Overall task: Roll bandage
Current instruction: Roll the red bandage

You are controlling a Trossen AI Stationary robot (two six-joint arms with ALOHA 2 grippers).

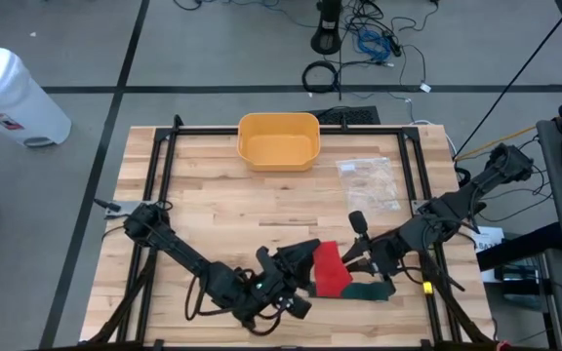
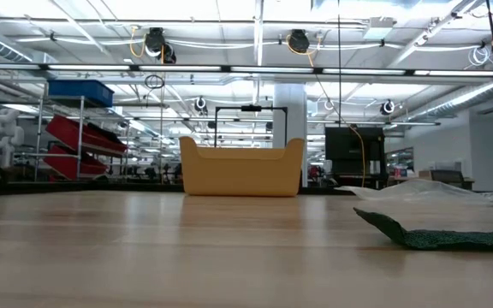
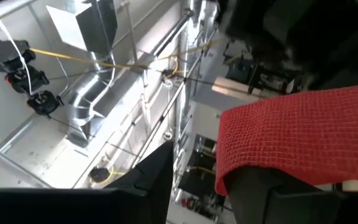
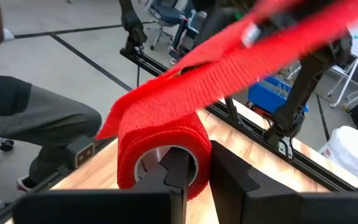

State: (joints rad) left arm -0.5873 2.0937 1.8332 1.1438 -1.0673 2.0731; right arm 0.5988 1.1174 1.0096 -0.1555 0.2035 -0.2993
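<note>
The table (image 1: 213,185) is pale butcher-block wood in long glued strips, framed by a thin black rail that leaves its broad middle bare. At the far edge sits a yellow plastic bin (image 1: 278,139), rounded and open-topped; right of it lies a crinkled clear plastic bag (image 1: 369,183), flat on the wood and well apart from both arms. Both dark arms meet near the front edge. The red bandage (image 1: 331,269), a coarse, waffle-woven elastic strip, spans between them: its roll, wound on a pale core, is pinched in the right gripper (image 4: 194,180), one finger inside the core and one outside, while the free tail stretches toward the left gripper (image 1: 303,263). In the left wrist view that tail drapes over one dark finger (image 3: 260,186), and the jaws stand partly spread, not pinching the cloth. A flat, dark green textured sheet (image 1: 367,291) lies under the right gripper, close to the table's front edge. A seated person's leg (image 4: 36,118) shows beyond the table.
</note>
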